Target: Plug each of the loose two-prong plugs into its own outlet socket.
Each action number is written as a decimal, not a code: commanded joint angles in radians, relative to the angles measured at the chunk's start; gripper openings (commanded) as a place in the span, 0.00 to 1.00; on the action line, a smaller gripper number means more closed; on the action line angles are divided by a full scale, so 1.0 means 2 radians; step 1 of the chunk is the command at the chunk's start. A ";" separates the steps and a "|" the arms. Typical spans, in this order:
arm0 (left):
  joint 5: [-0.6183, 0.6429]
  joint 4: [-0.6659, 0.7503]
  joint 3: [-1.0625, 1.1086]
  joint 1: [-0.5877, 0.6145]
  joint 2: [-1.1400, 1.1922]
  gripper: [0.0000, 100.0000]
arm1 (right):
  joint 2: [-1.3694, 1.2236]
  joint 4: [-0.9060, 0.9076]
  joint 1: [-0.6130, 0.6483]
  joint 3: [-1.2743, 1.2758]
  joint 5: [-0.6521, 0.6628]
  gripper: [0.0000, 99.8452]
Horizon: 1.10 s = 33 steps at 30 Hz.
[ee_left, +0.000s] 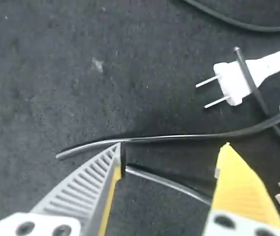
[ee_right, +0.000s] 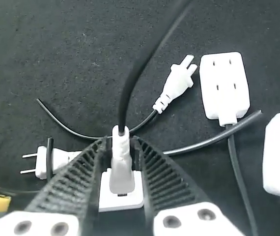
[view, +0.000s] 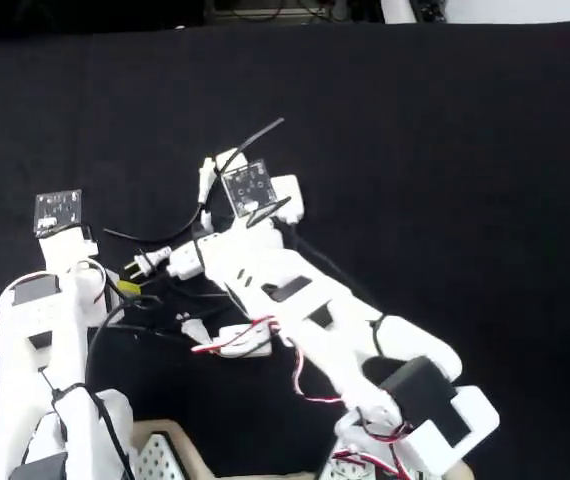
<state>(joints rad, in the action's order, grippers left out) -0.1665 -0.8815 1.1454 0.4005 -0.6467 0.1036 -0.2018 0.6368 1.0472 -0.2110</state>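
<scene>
R gripper is clamped on a white plug standing in a socket block, so approx. one looks done. L gripper is part open, empty, over a cord. Left to do: one loose plug beside an empty outlet, and two more loose plugs near the R gripper.

Nothing legible here: plug, outlet and camera boards carry no readable print.
</scene>
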 commanded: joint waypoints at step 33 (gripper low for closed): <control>-0.002 0.006 -0.002 0.006 -0.011 0.30 | -0.014 -0.021 -0.006 -0.013 0.028 0.01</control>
<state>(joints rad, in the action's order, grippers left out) -0.1665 -0.8815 1.1454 0.4005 -0.6467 0.0545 -0.2371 0.6368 1.0349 -0.1665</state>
